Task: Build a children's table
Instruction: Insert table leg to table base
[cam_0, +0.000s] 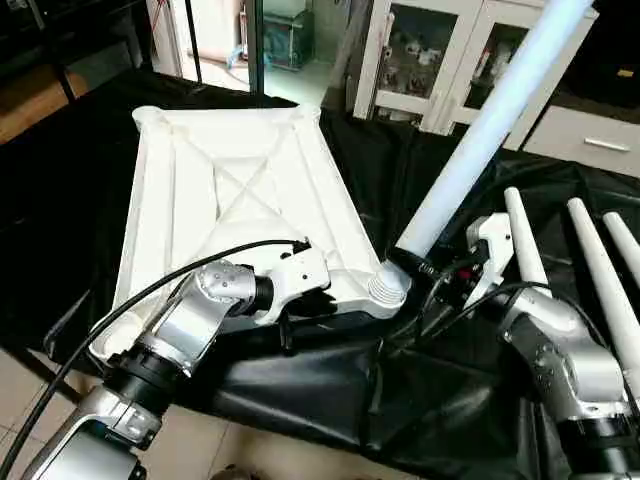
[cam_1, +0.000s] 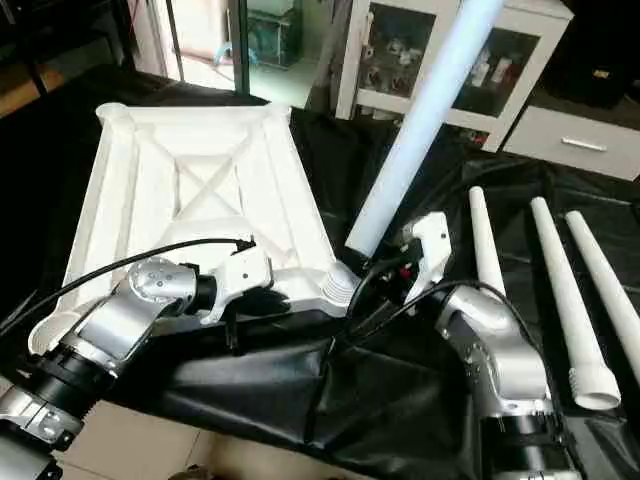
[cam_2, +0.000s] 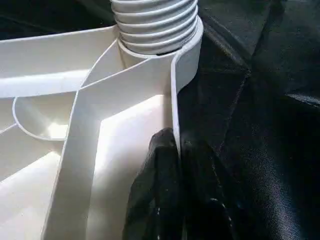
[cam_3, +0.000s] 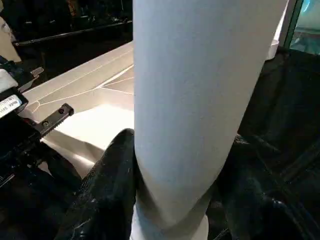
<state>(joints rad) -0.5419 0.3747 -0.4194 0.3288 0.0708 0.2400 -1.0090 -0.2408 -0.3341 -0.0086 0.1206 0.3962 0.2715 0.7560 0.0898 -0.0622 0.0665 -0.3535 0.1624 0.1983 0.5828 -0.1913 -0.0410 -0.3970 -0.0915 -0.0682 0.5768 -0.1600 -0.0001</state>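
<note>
Left gripper (cam_2: 175, 165) pinched tabletop (cam_0: 230, 180) rim, steadying it. Right gripper (cam_3: 175, 190) clamped leg (cam_0: 480, 130) near base, threaded end seated in corner socket (cam_0: 385, 290), likely for screwing.

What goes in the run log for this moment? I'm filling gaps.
stage: first leg at corner socket | left hand: shut on tabletop rim | right hand: gripping leg, threaded end in socket | spare legs: three on black sheet

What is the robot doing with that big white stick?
It is building a little table. The table top lies upside down on the black sheet. The left gripper is shut on the top's rim, and the right gripper holds a leg whose ribbed end sits at a corner socket. Three more legs lie waiting.
</note>
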